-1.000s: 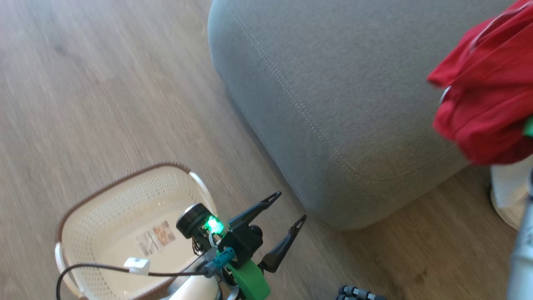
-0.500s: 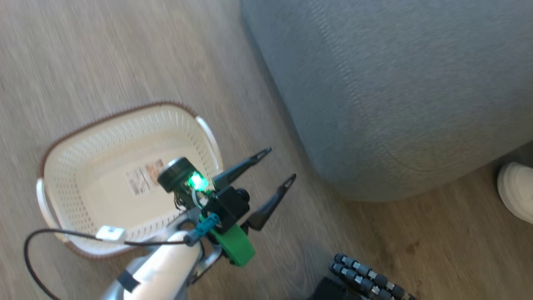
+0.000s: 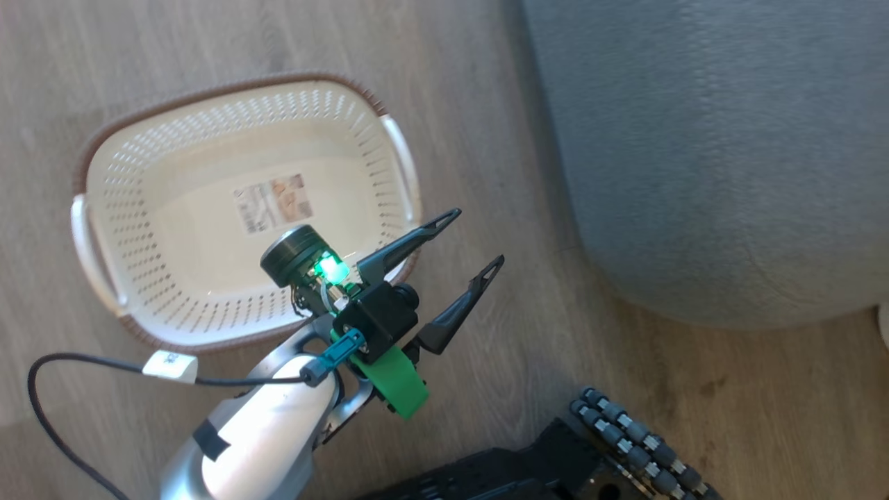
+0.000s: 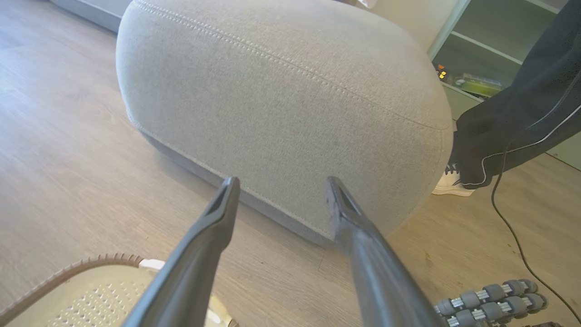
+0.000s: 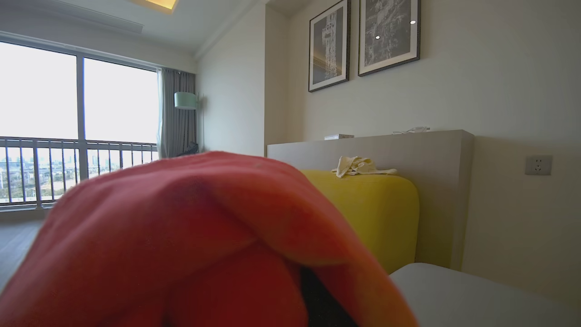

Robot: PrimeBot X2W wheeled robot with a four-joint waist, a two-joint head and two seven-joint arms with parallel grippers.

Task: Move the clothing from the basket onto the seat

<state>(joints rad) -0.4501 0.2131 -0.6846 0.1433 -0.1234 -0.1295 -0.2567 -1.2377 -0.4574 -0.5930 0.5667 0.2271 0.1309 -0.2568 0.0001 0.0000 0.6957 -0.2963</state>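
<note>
Showing 1 basket (image 3: 351,132) nr 1 seat (image 3: 708,153).

A: Where does the basket (image 3: 125,208) sit?
B: On the floor (image 3: 472,104), left of the seat (image 3: 729,173), apart from it. The left gripper (image 3: 477,236) hangs between the 2, by the basket's right rim.

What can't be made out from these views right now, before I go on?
1. Whether the right gripper is open or shut: right wrist view, the clothing covers its fingers.
2. The top of the seat: head view, cut off by the top and right edges, so where the clothing hangs relative to it is unknown.
3. The print on the label inside the basket: head view, too small to read.
</note>
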